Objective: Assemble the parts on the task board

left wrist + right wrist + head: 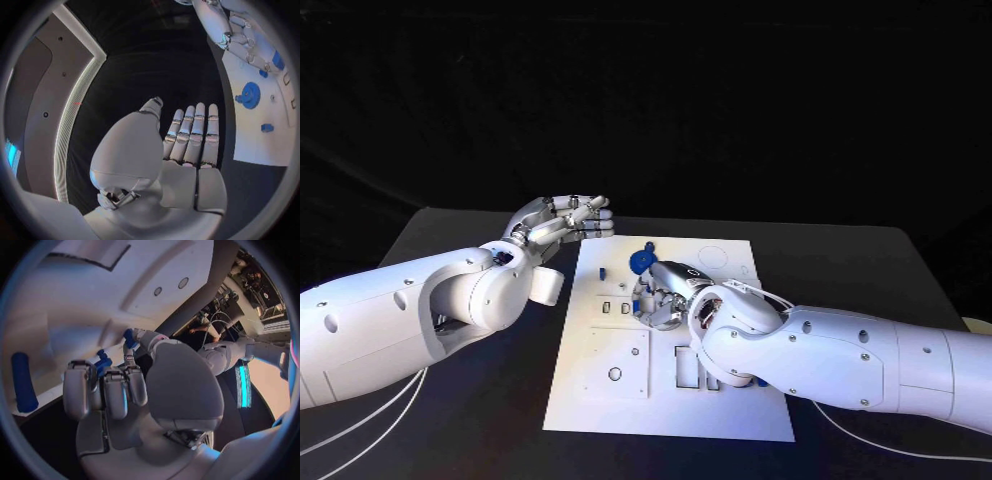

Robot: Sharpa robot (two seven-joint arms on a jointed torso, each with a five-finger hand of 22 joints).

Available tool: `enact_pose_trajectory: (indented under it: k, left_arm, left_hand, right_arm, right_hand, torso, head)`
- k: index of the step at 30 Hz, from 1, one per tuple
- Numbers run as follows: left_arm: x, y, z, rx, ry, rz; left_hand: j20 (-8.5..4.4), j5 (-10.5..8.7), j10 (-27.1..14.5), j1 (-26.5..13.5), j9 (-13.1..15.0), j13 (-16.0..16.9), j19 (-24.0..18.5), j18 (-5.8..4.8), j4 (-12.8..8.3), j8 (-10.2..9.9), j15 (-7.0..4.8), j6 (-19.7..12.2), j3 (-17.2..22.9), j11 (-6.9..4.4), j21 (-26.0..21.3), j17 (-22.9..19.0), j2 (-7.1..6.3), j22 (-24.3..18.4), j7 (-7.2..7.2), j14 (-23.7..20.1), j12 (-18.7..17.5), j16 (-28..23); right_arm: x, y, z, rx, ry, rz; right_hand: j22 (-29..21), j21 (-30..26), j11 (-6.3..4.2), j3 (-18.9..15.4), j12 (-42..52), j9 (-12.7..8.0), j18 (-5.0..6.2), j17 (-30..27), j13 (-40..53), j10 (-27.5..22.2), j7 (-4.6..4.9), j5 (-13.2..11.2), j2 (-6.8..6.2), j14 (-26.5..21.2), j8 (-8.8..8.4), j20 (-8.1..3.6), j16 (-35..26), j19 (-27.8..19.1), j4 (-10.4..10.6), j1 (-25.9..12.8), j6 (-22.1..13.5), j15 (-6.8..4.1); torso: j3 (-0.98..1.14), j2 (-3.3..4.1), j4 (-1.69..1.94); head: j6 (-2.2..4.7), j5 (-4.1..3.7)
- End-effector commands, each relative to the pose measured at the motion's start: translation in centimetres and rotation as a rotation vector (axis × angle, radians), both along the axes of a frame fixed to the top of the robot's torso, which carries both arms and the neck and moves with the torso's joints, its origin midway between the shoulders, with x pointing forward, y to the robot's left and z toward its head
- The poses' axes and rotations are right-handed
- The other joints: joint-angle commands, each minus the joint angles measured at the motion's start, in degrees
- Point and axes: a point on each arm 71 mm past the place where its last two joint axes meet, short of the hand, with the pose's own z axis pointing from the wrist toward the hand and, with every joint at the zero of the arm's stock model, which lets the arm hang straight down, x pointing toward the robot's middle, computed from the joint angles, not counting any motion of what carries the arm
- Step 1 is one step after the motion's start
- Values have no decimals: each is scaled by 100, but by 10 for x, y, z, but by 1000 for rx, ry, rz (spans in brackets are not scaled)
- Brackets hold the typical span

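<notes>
The left hand [564,222] hovers empty with fingers extended beside the task board [610,400]; the right hand [669,296] pinches a small blue part [102,363].

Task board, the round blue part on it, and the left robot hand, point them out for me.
task board [610,400]: head view, bare white area near its front left corner.
round blue part [250,95]: left wrist view, middle of the disc.
left robot hand [563,222]: head view, middle of the hand.

Head camera looks down on my board [672,350] from above. Wrist cameras sit close behind my palms; left wrist shares the board [259,110].
</notes>
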Motion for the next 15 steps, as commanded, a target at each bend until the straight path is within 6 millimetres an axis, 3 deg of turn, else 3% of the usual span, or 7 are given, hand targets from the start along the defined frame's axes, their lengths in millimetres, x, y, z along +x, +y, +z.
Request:
enact_pose_trajectory:
  k: [1, 15]
  left_arm:
    - [-1, -3, 1, -10, -6, -22]
    - [-1, -2, 1, -10, -4, -22]
  left_hand:
    - [-6, -1, 21, 67, -8, 1, 47, 55, -6, -39, 23, 17, -33, 22, -34, 3, 1, -5, 217, -32, -30, -18]
    - [-6, -1, 21, 67, -8, 1, 47, 55, -6, -39, 23, 17, -33, 22, -34, 3, 1, -5, 217, -32, -30, -18]
  right_arm:
    - [-1, 1, -3, -31, -5, 10]
    - [-2, 2, -3, -30, -8, 15]
  right_hand:
    - [539, -28, -24, 32, -36, 86, -28, 1505, 677, -17, 2, -29, -11, 597, -4, -17, 23, -5, 5, -62, -8, -30]
    - [519, -68, 25, 57, -71, 61, -22, 1505, 637, -53, 65, -61, -111, 597, -131, 5, 23, -18, -40, -178, -199, 4]
  torso:
    - [0, 0, 1]
    - [1, -2, 0]
  head:
    - [1, 1]
    - [16, 5]
